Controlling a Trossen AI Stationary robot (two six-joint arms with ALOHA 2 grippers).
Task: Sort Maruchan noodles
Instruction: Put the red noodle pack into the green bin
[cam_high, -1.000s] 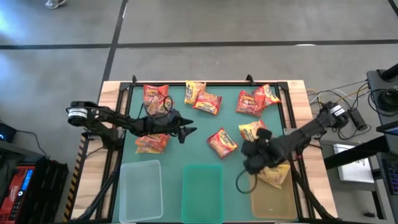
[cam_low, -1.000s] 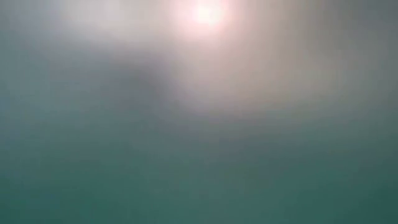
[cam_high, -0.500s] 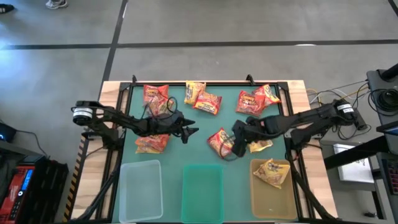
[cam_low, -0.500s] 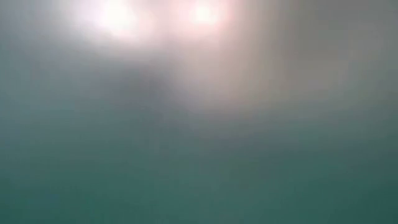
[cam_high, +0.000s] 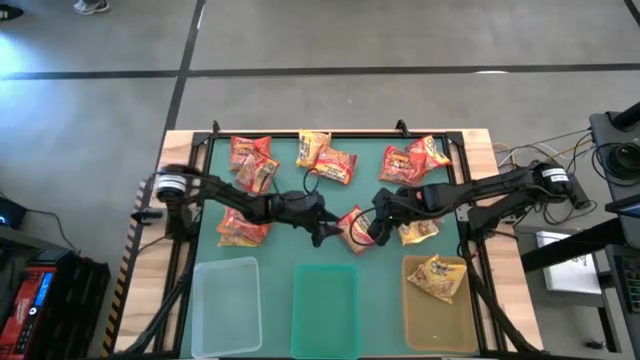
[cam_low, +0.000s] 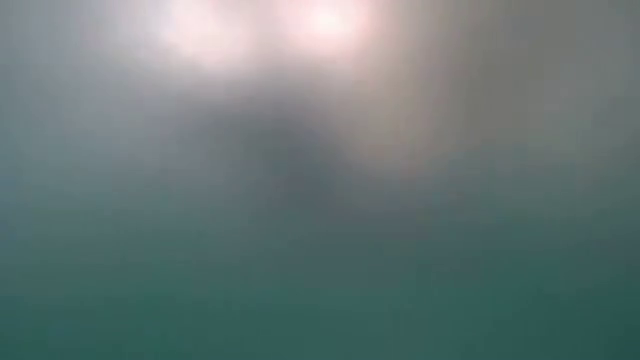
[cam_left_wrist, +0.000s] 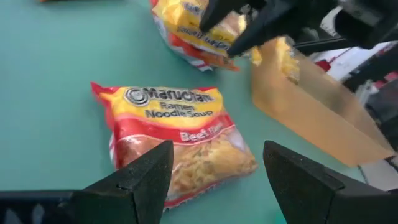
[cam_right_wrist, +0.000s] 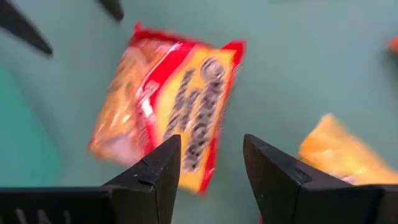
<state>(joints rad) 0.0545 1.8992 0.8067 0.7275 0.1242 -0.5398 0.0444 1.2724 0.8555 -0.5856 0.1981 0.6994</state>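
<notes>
A red-and-yellow beef Maruchan packet (cam_high: 353, 227) lies flat on the green mat at the table's middle; it also shows in the left wrist view (cam_left_wrist: 180, 146) and the right wrist view (cam_right_wrist: 168, 112). My left gripper (cam_high: 323, 237) (cam_left_wrist: 217, 155) is open just left of it. My right gripper (cam_high: 377, 231) (cam_right_wrist: 211, 146) is open at its right side, above it. A yellow packet (cam_high: 418, 232) lies right of that, and another yellow one (cam_high: 437, 277) rests inside the tan bin (cam_high: 440, 325). Several more packets lie along the far side (cam_high: 335, 165) and the left (cam_high: 243, 228).
Three bins stand along the near edge: a clear one (cam_high: 225, 305), a green one (cam_high: 327, 310) and the tan one. A black frame (cam_high: 300, 133) borders the mat. Both arms meet at the middle, fingertips close together. The low view shows only blur.
My right gripper has swung from above the tan bin toward the table's far left, to the middle packet; the yellow packet stays in the bin. My left gripper has moved right and slightly toward the near edge, up to the same packet.
</notes>
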